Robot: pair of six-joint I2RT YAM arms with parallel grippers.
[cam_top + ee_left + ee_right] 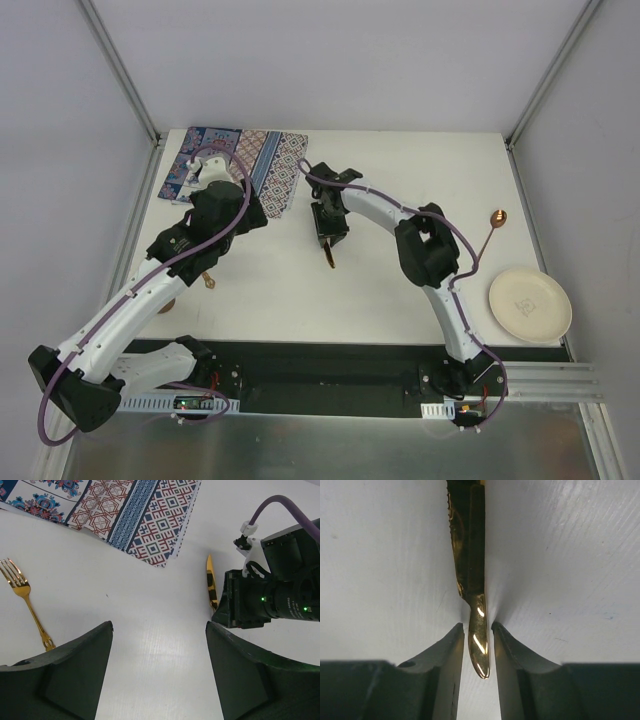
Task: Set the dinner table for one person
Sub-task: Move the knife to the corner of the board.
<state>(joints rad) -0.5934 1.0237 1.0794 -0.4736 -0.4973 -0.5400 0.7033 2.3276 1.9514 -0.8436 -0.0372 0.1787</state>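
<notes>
On the white dinner table [300, 300] a gold knife [330, 258] lies just right of a patterned placemat [270, 165]. My right gripper [329, 240] stands over the handle end. In the right wrist view the knife [470, 555] has its handle tip between the right gripper's [478, 627] fingers, with a thin gap on each side. My left gripper [245, 215] hangs open over bare table by the placemat's near corner. The left wrist view shows the left gripper [159, 630] with nothing between its fingers, the knife [211, 582] at right and a gold fork [27, 605] at left.
A cream plate [529, 304] sits near the table's right front corner, and a gold spoon [490, 232] lies behind it. The fork [207, 281] is mostly hidden under the left arm. Aluminium frame rails [125, 70] edge the table.
</notes>
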